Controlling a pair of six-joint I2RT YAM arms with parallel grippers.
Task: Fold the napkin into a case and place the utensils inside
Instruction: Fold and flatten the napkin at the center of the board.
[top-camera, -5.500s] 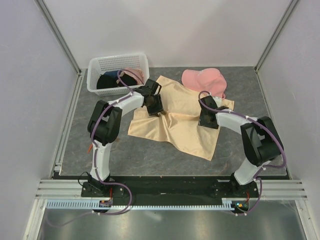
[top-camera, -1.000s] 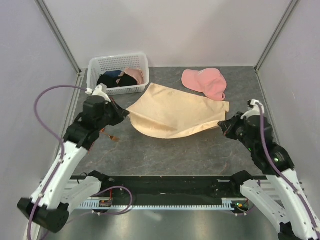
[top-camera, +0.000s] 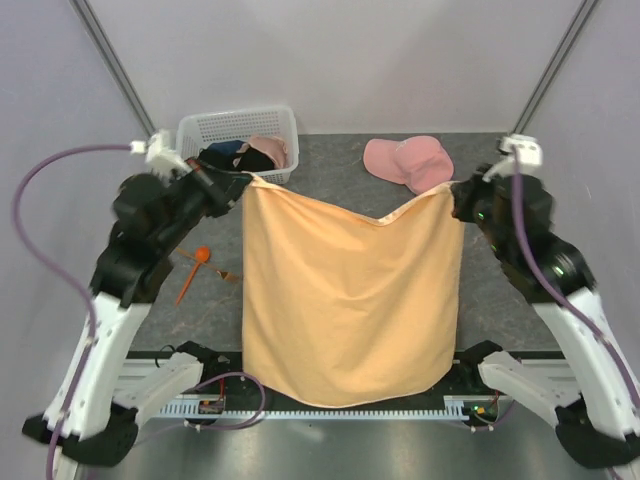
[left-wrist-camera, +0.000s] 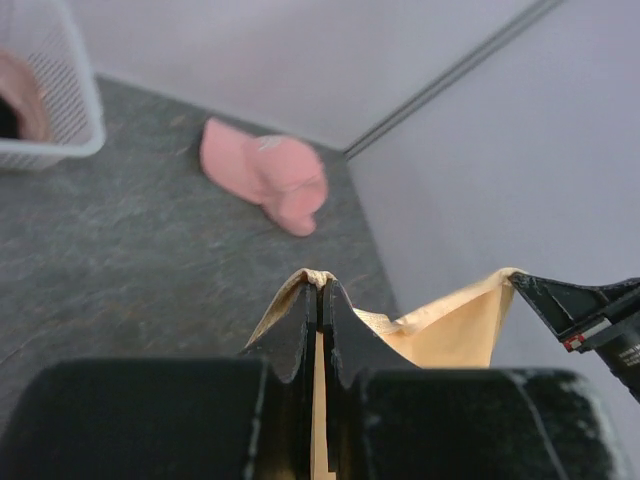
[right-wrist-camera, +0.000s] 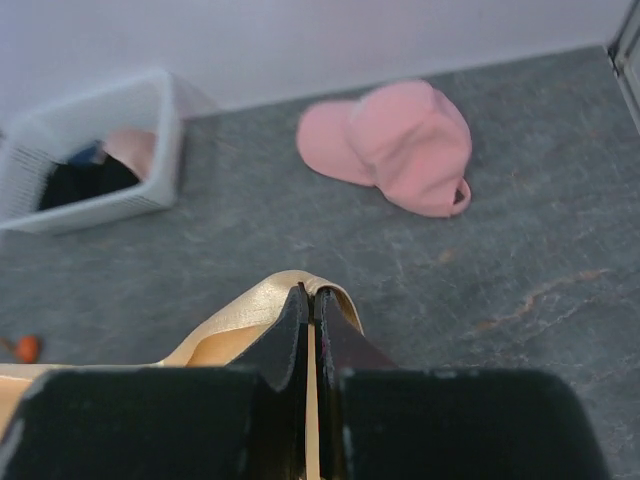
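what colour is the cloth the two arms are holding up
The napkin is plain peach-tan with no pattern; it shows best in the top external view.

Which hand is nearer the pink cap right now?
Right. The right hand, gripping a napkin corner, sits close by the pink cap; the left hand is across the napkin, next to the white basket.

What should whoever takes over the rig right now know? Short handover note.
Left gripper: shut on one top corner of the shiny peach-tan cloth napkin.
Right gripper: shut on the other top corner.
Napkin hangs spread between them, lifted, unfolded.
Small thin brown utensils, plus an orange-bowled spoon, lie on the grey table left of it.
Done: napkin picked up. Left: lay flat, fold into case, insert utensils.
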